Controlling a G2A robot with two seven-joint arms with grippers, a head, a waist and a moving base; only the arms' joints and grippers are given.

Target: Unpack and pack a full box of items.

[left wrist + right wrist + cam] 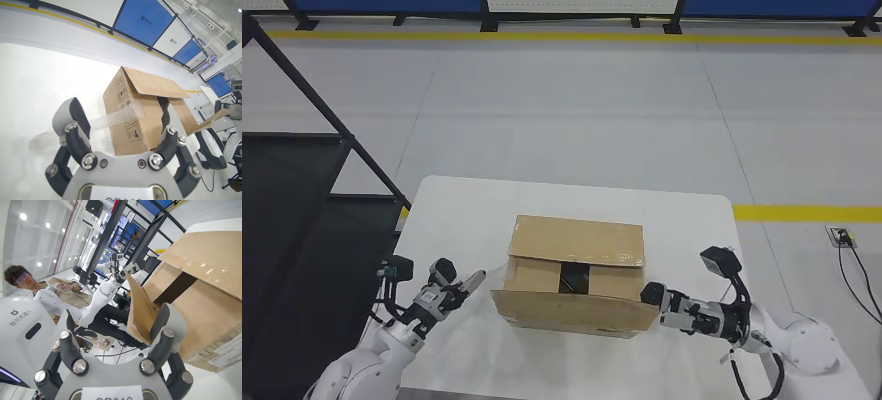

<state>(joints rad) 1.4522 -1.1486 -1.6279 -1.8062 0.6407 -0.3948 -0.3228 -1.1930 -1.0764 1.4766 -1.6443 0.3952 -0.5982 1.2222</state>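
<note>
L gripper (121, 105) sits just left of the brown cardboard box (577, 242) on the white rectangular table (462, 210), 2 fingers spread wide, gripping nothing, w/ a clear strip of tape (113, 119) running from the box's side past 1 finger (81, 117). Box is mid-table, top flaps partly lifted, dark gap btwn them. R gripper (115, 311) is at its near right corner, fingers apart too, a ragged cardboard flap (140, 309) standing btwn them against 1 pad (159, 321).

Plain brown box (577, 243) on white bench (457, 215), black symbols printed on one end. Cloudy white, see-through tape (113, 119). Black pads (80, 115), grey metal on left claw (121, 111). Yellow floor line (807, 213).
</note>
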